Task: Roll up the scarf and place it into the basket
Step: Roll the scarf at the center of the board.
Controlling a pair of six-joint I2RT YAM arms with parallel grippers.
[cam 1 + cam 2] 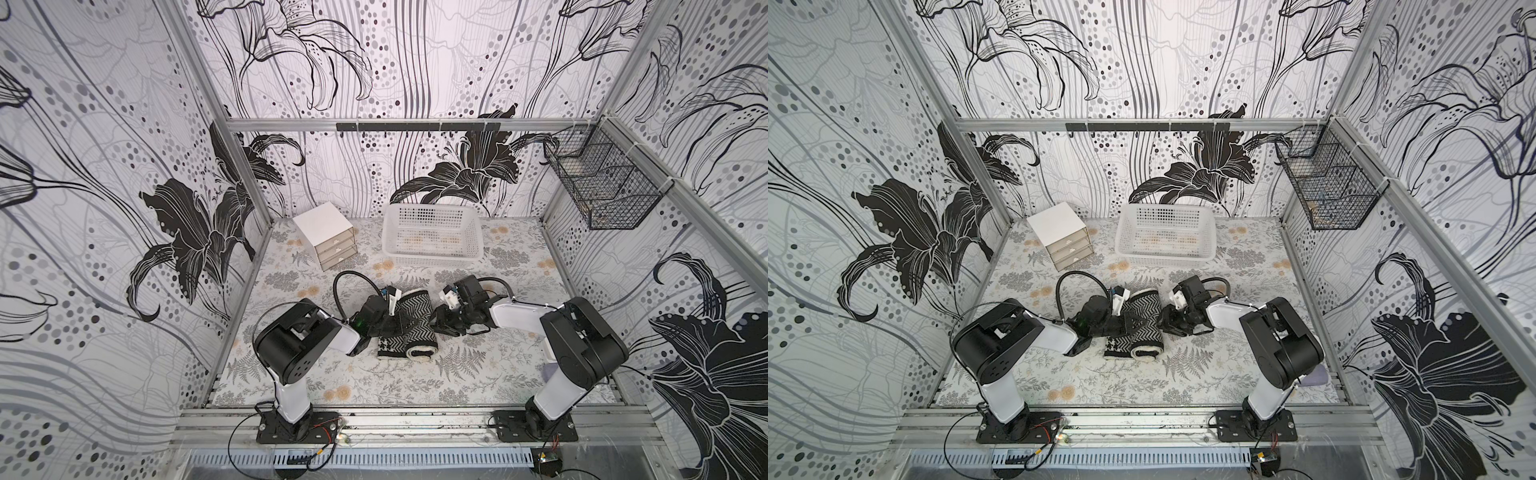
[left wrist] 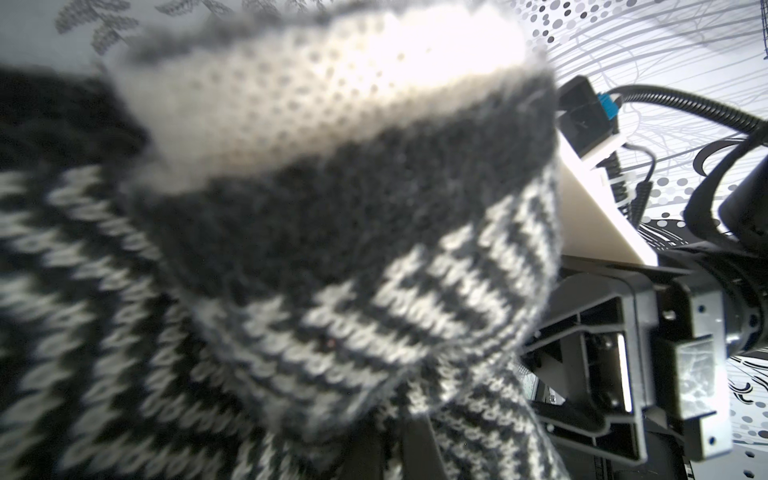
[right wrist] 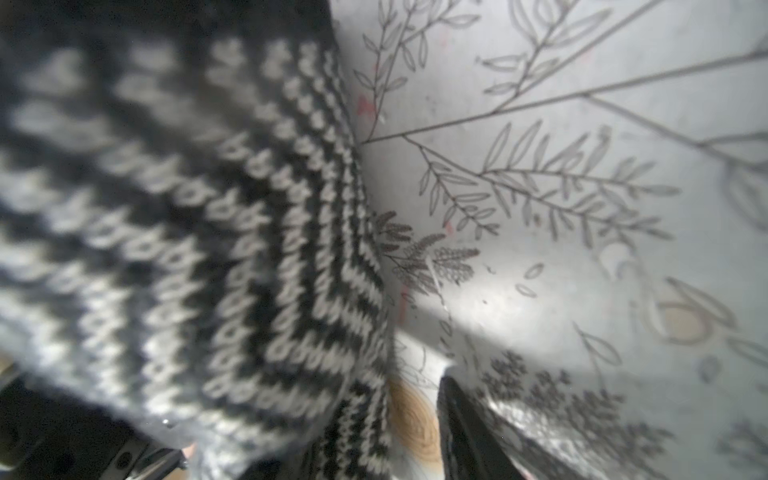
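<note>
The scarf lies rolled into a short thick bundle at the middle of the table, herringbone outside, with a houndstooth end and cream edging toward the front. My left gripper reaches onto its left side. In the left wrist view a flap of the scarf stands before the lens and wraps my left gripper, which is shut on it. My right gripper is at the roll's right side. In the right wrist view the scarf sits inside my right gripper; bare table shows beside one finger. The white basket stands behind, empty.
A small white drawer box stands at the back left of the table. A black wire basket hangs on the right wall, and a black hook rail runs along the back. Patterned walls close in three sides.
</note>
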